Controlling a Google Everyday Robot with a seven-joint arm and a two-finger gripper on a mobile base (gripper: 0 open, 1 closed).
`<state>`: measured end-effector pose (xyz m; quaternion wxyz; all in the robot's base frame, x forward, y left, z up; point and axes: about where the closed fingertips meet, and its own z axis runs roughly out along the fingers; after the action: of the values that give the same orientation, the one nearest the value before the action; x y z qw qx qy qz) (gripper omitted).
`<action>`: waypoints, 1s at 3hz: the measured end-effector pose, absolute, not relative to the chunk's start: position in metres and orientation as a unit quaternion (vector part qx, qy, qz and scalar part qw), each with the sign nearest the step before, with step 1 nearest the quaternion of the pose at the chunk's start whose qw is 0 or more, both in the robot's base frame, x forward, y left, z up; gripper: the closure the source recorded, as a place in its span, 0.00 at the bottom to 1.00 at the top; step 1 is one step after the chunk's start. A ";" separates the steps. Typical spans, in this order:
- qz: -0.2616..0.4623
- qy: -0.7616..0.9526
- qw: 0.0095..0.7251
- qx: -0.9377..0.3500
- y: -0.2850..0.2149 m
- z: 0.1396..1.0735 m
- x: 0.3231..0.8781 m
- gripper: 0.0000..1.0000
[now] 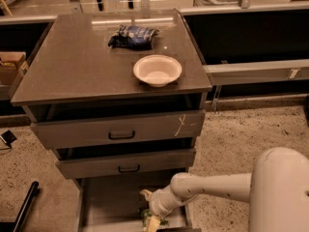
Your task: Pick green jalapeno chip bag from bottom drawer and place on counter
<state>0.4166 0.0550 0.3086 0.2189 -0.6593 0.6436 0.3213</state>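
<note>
The green jalapeno chip bag [144, 215] lies on the floor of the pulled-out bottom drawer [108, 202], near its front right, and is mostly covered by my gripper. My gripper [151, 215], on a white arm coming in from the lower right, is down inside the drawer right on the bag. Only small green patches of the bag show beside it. The counter [72, 66] is the dark glossy top of the cabinet, well above the gripper.
A dark blue bag [133, 36] and a white bowl [157, 70] sit on the counter. The two upper drawers [120, 129] with black handles stand slightly open above the bottom one. A cardboard box [10, 66] is at the left, and a black bar [24, 208] lies on the floor.
</note>
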 end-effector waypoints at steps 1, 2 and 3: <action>0.343 0.653 0.212 -0.641 0.061 0.269 0.411 0.00; 0.336 0.664 0.201 -0.637 0.062 0.245 0.414 0.00; 0.324 0.674 0.199 -0.633 0.056 0.228 0.421 0.18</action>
<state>0.4209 0.0559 0.2276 0.1993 -0.6327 0.6744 0.3244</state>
